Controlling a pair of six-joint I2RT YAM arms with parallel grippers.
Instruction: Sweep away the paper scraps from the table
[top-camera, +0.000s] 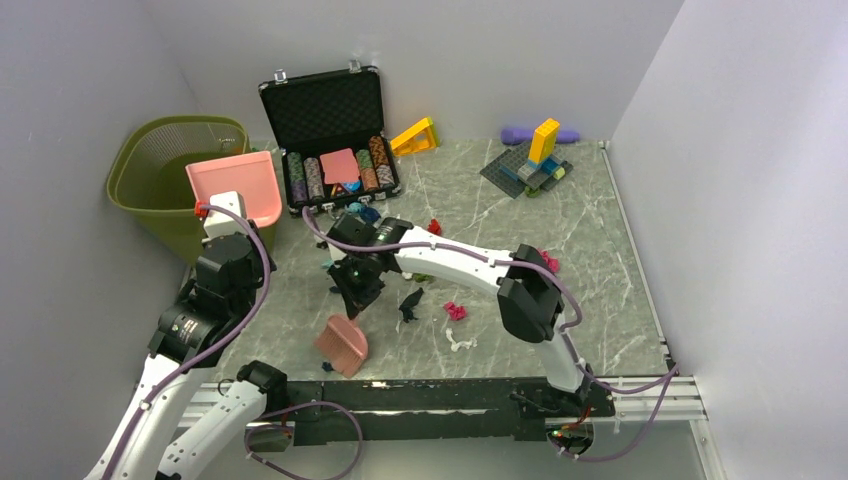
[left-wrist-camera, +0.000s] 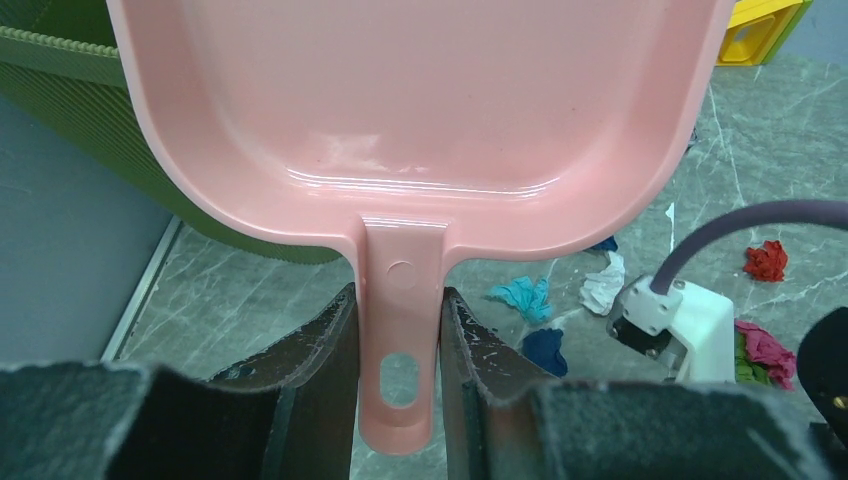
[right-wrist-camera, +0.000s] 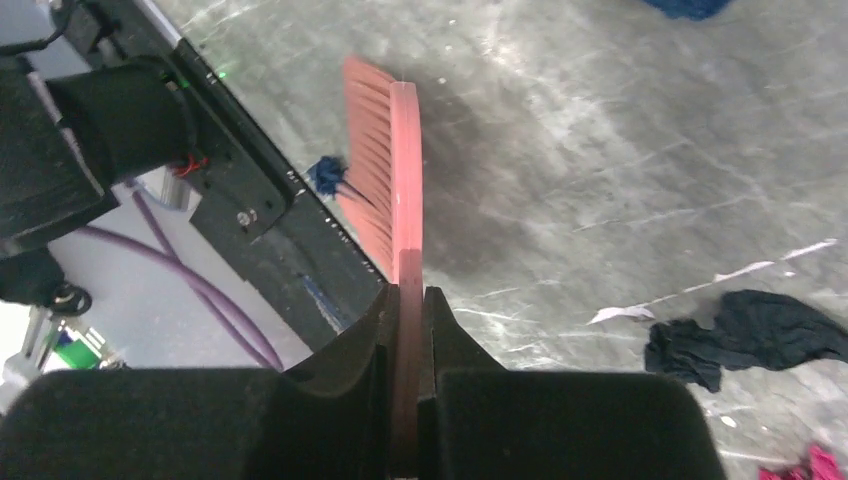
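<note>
My left gripper (top-camera: 222, 212) (left-wrist-camera: 400, 300) is shut on the handle of a pink dustpan (top-camera: 238, 187) (left-wrist-camera: 420, 100), held up at the table's left edge beside the bin. My right gripper (top-camera: 353, 297) (right-wrist-camera: 405, 295) is shut on a pink brush (top-camera: 342, 345) (right-wrist-camera: 385, 190) whose bristles stand near the front rail. Paper scraps lie on the table (top-camera: 590, 300): black (top-camera: 410, 303) (right-wrist-camera: 745, 335), pink (top-camera: 455, 311), white (top-camera: 460, 343), red (top-camera: 434, 227) (left-wrist-camera: 766, 260), another pink (top-camera: 549, 262), and a small blue one (top-camera: 327, 367) (right-wrist-camera: 325, 175) by the bristles. Teal (left-wrist-camera: 523, 297), white (left-wrist-camera: 603, 285) and navy (left-wrist-camera: 545, 350) wads show under the dustpan.
A green mesh bin (top-camera: 160, 170) (left-wrist-camera: 60, 70) stands in the table's back left corner. An open black case of poker chips (top-camera: 335, 140), a yellow wedge (top-camera: 415, 137) and a toy brick build (top-camera: 535, 160) stand at the back. The black front rail (top-camera: 450, 395) runs along the near edge.
</note>
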